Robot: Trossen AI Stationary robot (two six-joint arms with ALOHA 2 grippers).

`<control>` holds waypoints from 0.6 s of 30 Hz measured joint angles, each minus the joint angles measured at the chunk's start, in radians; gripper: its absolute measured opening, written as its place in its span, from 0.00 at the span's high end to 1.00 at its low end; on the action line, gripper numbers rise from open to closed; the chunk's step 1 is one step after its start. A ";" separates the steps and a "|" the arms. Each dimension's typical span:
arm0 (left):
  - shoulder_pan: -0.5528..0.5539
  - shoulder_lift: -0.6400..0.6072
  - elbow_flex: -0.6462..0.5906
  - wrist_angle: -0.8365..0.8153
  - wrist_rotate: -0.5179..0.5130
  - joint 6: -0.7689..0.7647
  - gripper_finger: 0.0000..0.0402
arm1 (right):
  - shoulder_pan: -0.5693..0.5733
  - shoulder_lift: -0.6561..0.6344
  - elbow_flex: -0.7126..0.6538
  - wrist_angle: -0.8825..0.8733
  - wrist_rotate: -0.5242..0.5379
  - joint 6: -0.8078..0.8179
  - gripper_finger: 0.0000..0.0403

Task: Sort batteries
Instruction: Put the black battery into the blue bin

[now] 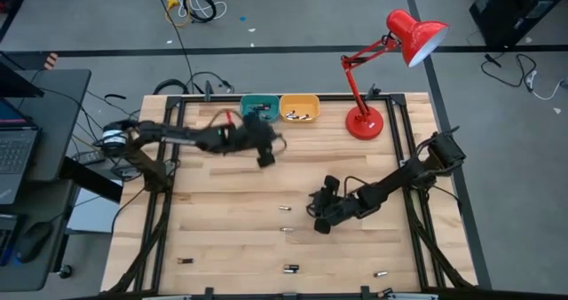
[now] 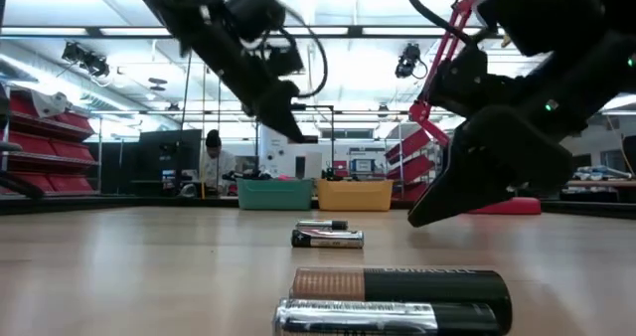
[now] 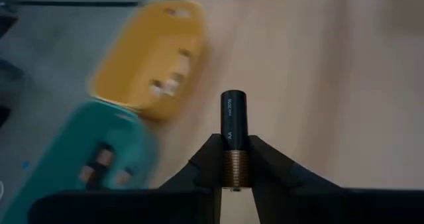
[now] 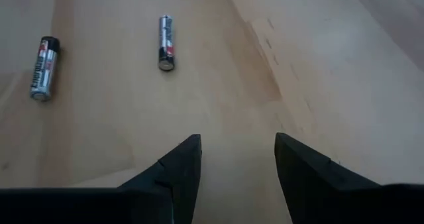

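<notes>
Copper-banded and black, 1 battery [image 3: 233, 136] sits clamped between the left gripper [image 3: 233, 177] fingers, its dark end sticking out past the tips. That gripper hangs in the air just in front of the teal bin [image 1: 257, 106] and the yellow bin [image 1: 299, 108], which stand touching side by side at the table's far edge; both already hold batteries.

Out on the pale wooden table [image 1: 222, 220], the right gripper [image 4: 237, 161] is low over the middle with its fingers spread apart and nothing between them. 2 silver-and-black batteries [image 4: 165, 42] lie a little ahead of it on the wood, well apart from each other and not touching the fingers; from above these are the pair [image 1: 286, 209] just left of the gripper. More loose ones lie along the near edge: 1 toward the left [image 1: 185, 261], 2 side by side in the middle [image 1: 290, 268], 1 to the right [image 1: 380, 272].

Beside the bins, the red desk lamp [image 1: 366, 121] takes up the far right corner. Between the 2 arms the wood is open, and the black frame rails [image 1: 160, 220] run down both sides.
</notes>
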 joint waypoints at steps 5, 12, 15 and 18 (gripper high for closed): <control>0.192 0.040 0.001 0.047 0.116 0.034 0.84 | -0.036 0.000 -0.038 0.070 -0.002 -0.033 0.56; 0.352 0.089 0.001 0.140 0.148 0.071 0.83 | -0.099 0.000 -0.047 0.145 -0.020 -0.043 0.56; 0.400 0.129 0.002 0.168 0.227 0.072 0.82 | -0.130 0.000 -0.046 0.207 -0.053 -0.055 0.56; 0.427 0.184 0.001 0.166 0.256 0.072 0.82 | -0.157 0.000 -0.046 0.263 -0.108 -0.133 0.56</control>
